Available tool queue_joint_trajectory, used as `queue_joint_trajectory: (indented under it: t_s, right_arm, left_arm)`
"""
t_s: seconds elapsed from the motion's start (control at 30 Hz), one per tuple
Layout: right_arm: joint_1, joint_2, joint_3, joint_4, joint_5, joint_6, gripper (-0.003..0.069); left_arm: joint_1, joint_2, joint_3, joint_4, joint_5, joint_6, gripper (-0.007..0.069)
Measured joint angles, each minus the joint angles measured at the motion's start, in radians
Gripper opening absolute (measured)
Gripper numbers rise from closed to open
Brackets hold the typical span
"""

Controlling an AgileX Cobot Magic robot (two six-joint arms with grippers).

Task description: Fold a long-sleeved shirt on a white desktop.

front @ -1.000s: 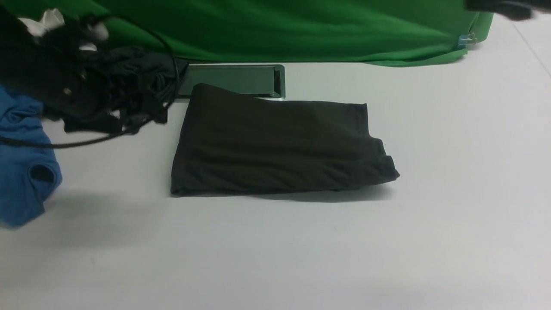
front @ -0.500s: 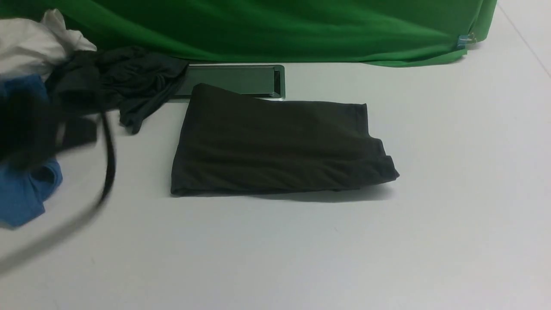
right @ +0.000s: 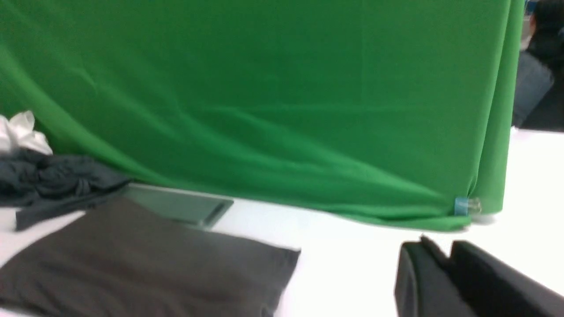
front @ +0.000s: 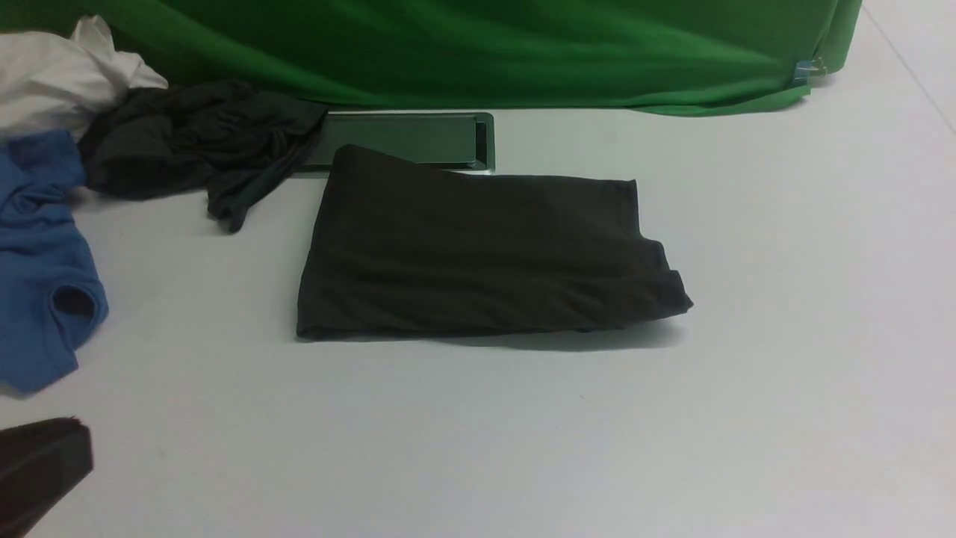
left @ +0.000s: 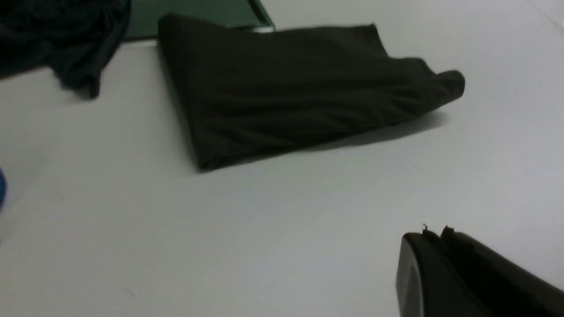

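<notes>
The long-sleeved shirt (front: 478,254) lies folded into a dark olive-brown rectangle in the middle of the white desktop (front: 747,418), its far left corner over the cable hatch (front: 403,138). No gripper touches it. My left gripper (front: 41,467) shows as a dark tip at the near left corner of the front view. In the left wrist view it (left: 436,232) is shut and empty, well short of the shirt (left: 299,88). My right gripper (right: 436,247) appears only in the right wrist view, jaws together, nothing held, hovering to the right of the shirt (right: 145,264).
A crumpled blackish-teal garment (front: 187,142), a white cloth (front: 52,75) and a bright blue shirt (front: 37,284) are heaped at the far left. The green backdrop (front: 478,52) runs along the back edge, with a blue clip (front: 803,71) at its right end.
My left arm has pulled back from the heap of clothes at the far left to the near left corner, and its jaws have closed. The right arm has left the front view's top right.
</notes>
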Motion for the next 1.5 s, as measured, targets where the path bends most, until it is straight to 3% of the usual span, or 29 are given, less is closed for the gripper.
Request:
queue_joint_trajectory:
  t_s: [0.37,0.53,0.6,0.7,0.8,0.97,1.5]
  right_arm:
    - [0.0,0.0,0.075,0.0,0.015,0.0,0.0113]
    - [0.0,0.0,0.085,0.0,0.024,0.0,0.0115]
    - [0.0,0.0,0.085,0.0,0.024,0.0,0.0121]
    - [0.0,0.0,0.085,0.0,0.024,0.0,0.0126]
    - [0.0,0.0,0.085,0.001,0.024,0.0,0.0132]
    - [0.0,0.0,0.086,0.001,0.025,-0.001,0.0139]
    - [0.0,0.0,0.086,0.001,0.026,-0.001,0.0176]
  left_arm:
    - [0.0,-0.026,0.016,0.002,-0.028,0.012,0.0017]
    - [-0.006,-0.099,0.151,0.102,-0.325,-0.037,0.0017]
    - [-0.032,-0.17,0.285,0.25,-0.508,-0.179,0.0017]
    - [-0.063,-0.25,0.435,0.415,-0.645,-0.318,0.0017]
    - [-0.074,-0.292,0.623,0.494,-0.777,-0.355,0.0017]
    - [-0.073,-0.295,0.717,0.511,-0.772,-0.359,0.0017]
    - [-0.074,-0.297,0.718,0.515,-0.802,-0.361,0.0018]
